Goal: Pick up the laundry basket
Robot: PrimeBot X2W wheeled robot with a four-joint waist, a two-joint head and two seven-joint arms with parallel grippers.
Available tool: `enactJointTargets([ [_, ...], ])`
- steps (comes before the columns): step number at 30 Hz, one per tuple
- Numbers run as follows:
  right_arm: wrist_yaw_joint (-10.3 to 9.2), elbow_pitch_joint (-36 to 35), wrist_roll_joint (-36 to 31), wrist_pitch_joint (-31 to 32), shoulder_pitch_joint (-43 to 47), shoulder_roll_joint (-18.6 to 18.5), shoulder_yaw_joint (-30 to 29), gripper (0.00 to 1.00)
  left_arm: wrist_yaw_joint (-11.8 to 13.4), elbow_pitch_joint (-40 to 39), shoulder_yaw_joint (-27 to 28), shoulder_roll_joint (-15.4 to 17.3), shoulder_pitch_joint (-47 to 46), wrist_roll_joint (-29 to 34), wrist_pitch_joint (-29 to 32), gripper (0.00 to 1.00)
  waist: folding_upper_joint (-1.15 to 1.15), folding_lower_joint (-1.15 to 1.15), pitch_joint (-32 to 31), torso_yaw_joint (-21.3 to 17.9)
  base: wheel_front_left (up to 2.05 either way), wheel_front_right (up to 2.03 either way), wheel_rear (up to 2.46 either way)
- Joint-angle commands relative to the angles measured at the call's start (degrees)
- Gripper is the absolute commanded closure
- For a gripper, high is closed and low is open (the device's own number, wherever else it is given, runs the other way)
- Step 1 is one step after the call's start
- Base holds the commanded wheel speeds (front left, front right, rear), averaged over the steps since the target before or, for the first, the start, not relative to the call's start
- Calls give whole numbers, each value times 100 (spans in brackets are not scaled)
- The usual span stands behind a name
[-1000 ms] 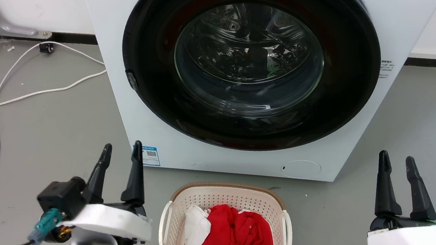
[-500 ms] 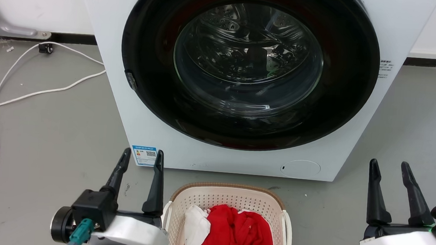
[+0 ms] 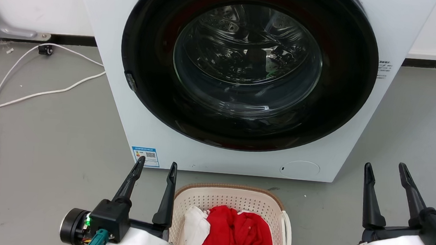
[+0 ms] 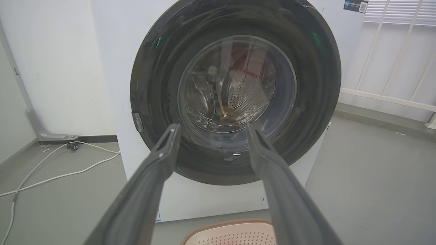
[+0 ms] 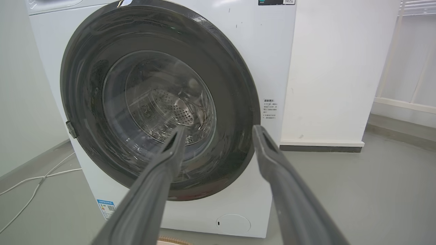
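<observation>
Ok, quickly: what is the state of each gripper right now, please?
Left gripper: open, holding nothing, close to the left side of the laundry basket.
Right gripper: open, holding nothing.

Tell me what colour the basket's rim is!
The laundry basket rim is brown; the head view shows it best.

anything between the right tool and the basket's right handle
Nothing visible: bare floor lies between the right tool and the laundry basket at its right handle. The left tool stands beside the basket's left rim.
</observation>
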Motion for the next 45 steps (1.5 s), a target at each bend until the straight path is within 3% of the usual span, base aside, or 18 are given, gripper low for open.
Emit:
enactJointTargets([
  [1,11,-61,-134,-50,23,-11,14,0,-44,-47,9,-8,21,120,-56,0,0,0,-1,-3,0,0,0],
  [12,6,49,-119,-182,89,-10,-29,0,-742,57,633,-497,309,223,-175,0,0,0,-6,-24,0,0,0],
  [18,6,363,-79,-253,105,-9,27,0,-1097,275,904,-704,420,706,-252,0,0,0,-17,-20,0,0,0],
  [27,6,328,-402,-339,72,-8,9,0,-1219,315,1037,-832,491,1168,-345,0,0,0,-12,-16,0,0,0],
  [34,6,370,-219,-336,72,-8,30,0,-1303,343,1335,-888,478,609,-347,0,0,0,-21,-5,0,0,0],
  [45,6,307,-202,-336,65,-8,56,0,-1311,370,1236,-889,483,585,-336,0,0,0,-26,-11,0,0,0],
])
